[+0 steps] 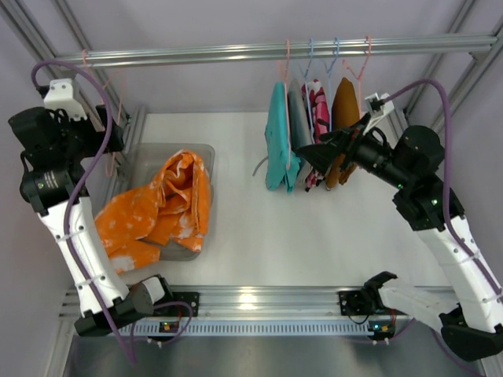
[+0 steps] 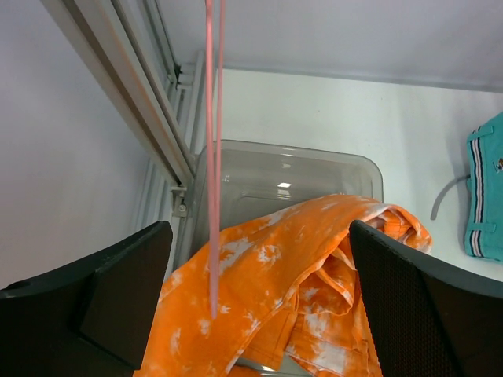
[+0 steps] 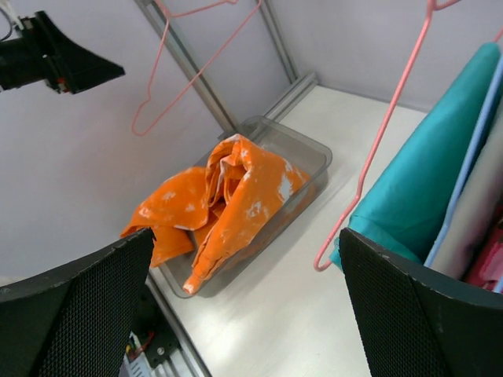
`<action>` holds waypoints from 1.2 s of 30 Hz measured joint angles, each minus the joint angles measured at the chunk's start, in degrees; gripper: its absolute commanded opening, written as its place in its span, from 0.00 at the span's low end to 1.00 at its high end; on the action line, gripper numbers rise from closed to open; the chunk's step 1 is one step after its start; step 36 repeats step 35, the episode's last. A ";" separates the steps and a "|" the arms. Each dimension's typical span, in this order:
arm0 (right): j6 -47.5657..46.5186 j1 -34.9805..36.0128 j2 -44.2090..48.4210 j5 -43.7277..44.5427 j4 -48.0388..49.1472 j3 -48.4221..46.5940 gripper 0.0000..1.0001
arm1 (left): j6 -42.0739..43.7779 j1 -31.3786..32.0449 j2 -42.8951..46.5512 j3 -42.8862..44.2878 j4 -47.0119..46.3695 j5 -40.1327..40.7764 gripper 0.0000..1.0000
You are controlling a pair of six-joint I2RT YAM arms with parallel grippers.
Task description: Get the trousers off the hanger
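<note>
Trousers [image 1: 157, 212] off hanger, heaped in clear plastic bin [image 1: 200, 151] at left of worktop [image 1: 330, 236], part spilling over near rim. Bare salmon-pink hanger [image 2: 214, 236] hangs at left end of rail [image 1: 236, 53], wire between fingers of left gripper [image 2: 255, 236], not touching. Left gripper released, spread wide. Right gripper [image 3: 245, 243] also released, near teal garment [image 1: 277, 141] on rail. Mark on teal waistband too small to read.

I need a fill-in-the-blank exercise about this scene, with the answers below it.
1. The trousers are ____ with white blotches.
2. They lie in a clear bin on the ____ side of the table.
3. The pink hanger carries ____ garment.
4. The left gripper and the right gripper both have ____ fingers.
Answers: orange; left; no; open.
</note>
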State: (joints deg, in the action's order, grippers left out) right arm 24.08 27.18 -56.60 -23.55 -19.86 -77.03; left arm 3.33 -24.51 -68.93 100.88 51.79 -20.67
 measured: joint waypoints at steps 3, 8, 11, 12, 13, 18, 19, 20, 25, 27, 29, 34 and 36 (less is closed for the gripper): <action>-1.05 0.00 3.19 2.71 -0.85 1.25 0.99 | 1.84 0.00 3.26 -0.09 -0.04 -0.04 0.99; -2.05 -3.54 8.76 6.56 -2.25 4.17 1.00 | 6.40 -0.02 10.99 -5.22 -0.94 -3.54 0.99; -3.37 -7.78 11.72 9.79 -2.78 5.79 1.00 | 7.15 0.02 12.50 -5.49 -0.92 -6.58 0.99; -4.04 -8.87 12.81 10.54 -2.69 6.56 1.00 | 7.13 0.28 12.55 -5.49 -0.85 -7.52 0.99; -4.70 -9.90 14.03 11.17 -2.86 7.50 0.99 | 7.06 0.94 12.33 -5.49 -0.83 -8.15 0.99; -7.82 -16.59 20.65 13.60 -3.72 12.04 0.99 | 5.97 21.59 7.63 -5.49 -0.92 1.68 0.99; -8.28 -18.05 22.03 13.66 -3.87 13.03 0.99 | 5.92 28.44 5.95 -5.40 -1.20 6.95 0.99; -8.68 -19.21 23.26 13.75 -4.09 13.70 0.99 | 5.77 35.41 3.82 -5.40 -1.42 11.50 0.99; -11.37 -23.91 27.43 13.86 -5.07 15.72 1.00 | 4.35 48.33 -5.92 -6.56 -2.27 22.82 0.99; -12.59 -24.11 27.63 14.05 -5.55 15.91 0.99 | 3.54 49.72 -7.17 -7.06 -2.27 25.18 0.99; -13.70 -24.11 27.56 14.10 -6.10 16.28 0.99 | 2.56 50.40 -7.15 -7.06 -2.67 27.08 0.99; -15.54 -24.11 26.88 13.88 -7.08 17.51 0.99 | 0.63 50.58 -3.43 -9.18 -5.64 30.93 0.99; -15.65 -24.11 26.53 13.79 -7.08 17.53 1.00 | 0.15 50.58 -2.36 -9.81 -5.79 31.98 0.99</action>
